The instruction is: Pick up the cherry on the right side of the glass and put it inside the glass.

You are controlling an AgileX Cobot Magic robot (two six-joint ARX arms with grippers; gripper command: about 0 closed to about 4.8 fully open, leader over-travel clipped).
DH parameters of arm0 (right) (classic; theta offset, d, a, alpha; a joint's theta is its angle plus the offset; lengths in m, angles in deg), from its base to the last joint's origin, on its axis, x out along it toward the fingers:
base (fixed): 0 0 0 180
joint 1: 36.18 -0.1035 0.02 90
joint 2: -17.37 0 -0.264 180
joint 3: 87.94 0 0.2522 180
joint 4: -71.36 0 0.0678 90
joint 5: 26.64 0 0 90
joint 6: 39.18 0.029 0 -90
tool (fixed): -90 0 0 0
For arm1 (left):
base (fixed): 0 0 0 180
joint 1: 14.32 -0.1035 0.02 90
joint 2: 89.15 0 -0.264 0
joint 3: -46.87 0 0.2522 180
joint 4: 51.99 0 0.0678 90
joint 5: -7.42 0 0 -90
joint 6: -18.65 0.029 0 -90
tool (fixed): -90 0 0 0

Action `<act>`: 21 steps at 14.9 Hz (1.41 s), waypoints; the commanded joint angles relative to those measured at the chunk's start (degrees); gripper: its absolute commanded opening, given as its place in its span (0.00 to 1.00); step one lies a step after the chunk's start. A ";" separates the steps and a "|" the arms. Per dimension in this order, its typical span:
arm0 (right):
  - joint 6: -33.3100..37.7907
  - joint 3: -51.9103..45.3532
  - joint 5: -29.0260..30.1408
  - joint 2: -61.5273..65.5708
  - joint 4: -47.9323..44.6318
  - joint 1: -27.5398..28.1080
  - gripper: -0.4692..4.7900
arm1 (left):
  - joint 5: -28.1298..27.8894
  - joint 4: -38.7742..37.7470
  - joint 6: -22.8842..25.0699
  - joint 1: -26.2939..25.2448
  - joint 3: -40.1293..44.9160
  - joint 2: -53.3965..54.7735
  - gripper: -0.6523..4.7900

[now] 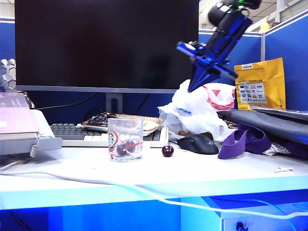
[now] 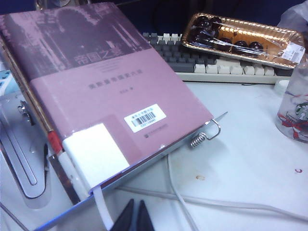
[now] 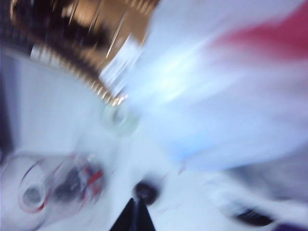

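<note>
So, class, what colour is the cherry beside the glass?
Dark maroon, nearly black; the cherry shows best in the exterior view.

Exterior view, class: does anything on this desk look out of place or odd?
Yes: a foil tray of dark fruit rests on the keyboard, blocking keys, and a crumpled white plastic bag sprawls behind the mouse. Nothing looks spilled.

The glass (image 1: 125, 139) carries a small round green-and-white logo with red markings beside it — too small to spell out. The purple book (image 2: 96, 91) shows pale Chinese characters on its cover and a white barcode sticker (image 2: 145, 118), its digits illegible. The yellow bag (image 1: 260, 83) has a printed panel of small logos — unreadable. The right wrist view is too blurred for any text.
</note>
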 commanded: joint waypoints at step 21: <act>7.96 0.17 -1.97 10.75 4.11 -7.56 0.62 | 0.22 -0.70 0.24 -0.04 0.02 -0.17 0.11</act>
